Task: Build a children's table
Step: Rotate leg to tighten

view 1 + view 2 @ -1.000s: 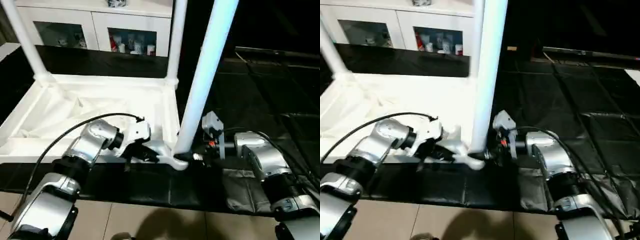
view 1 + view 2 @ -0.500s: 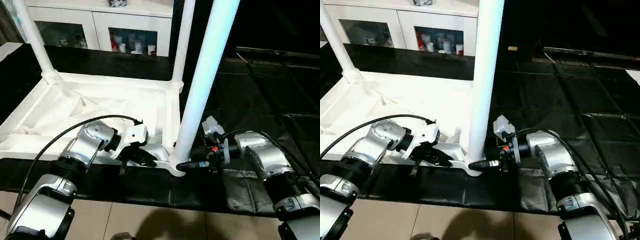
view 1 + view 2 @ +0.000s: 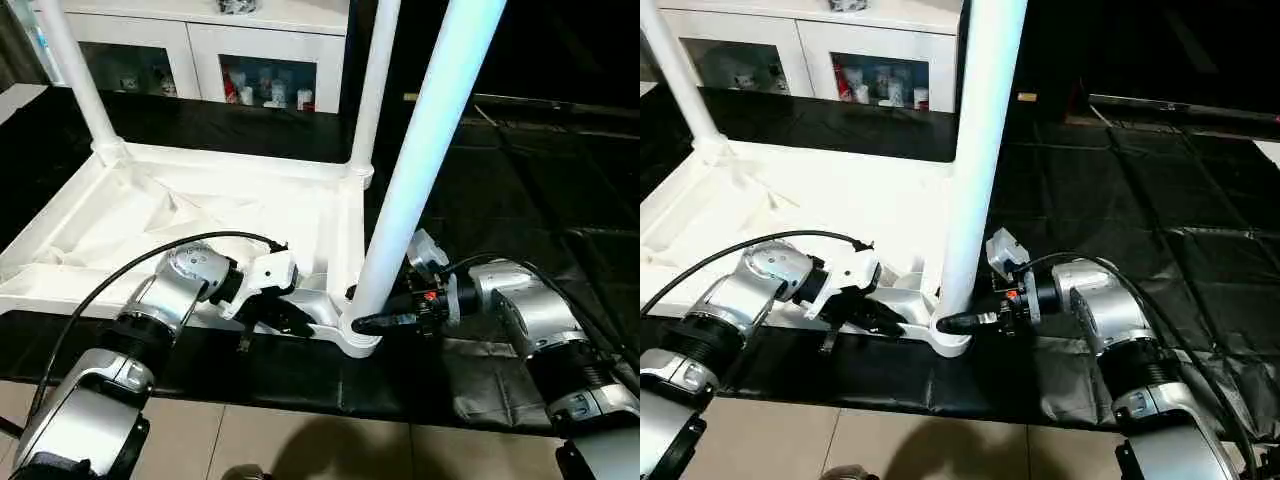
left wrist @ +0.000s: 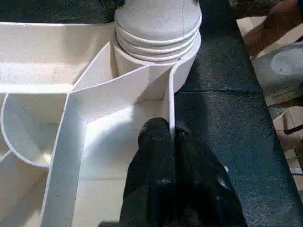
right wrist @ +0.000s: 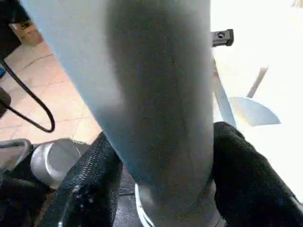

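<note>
My left gripper (image 4: 171, 137) has its jaws together, pinching the upturned table top's (image 3: 150, 215) rim. My right gripper (image 3: 962, 322) straddles the near leg (image 3: 415, 170) above its corner socket (image 3: 358, 335); squeezing off-centre could tilt it and jam the fit.

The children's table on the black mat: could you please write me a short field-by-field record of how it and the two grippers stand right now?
table top: the table top lies underside up on the black mat
legs fitted: three upright: far-left leg, far-right leg, near-right leg
left gripper: the left gripper is shut, pinching the table top's side wall near the near-right corner socket
right gripper: the right gripper has a finger on each side of the near-right leg's base
background: white cabinet with glass doors
</note>
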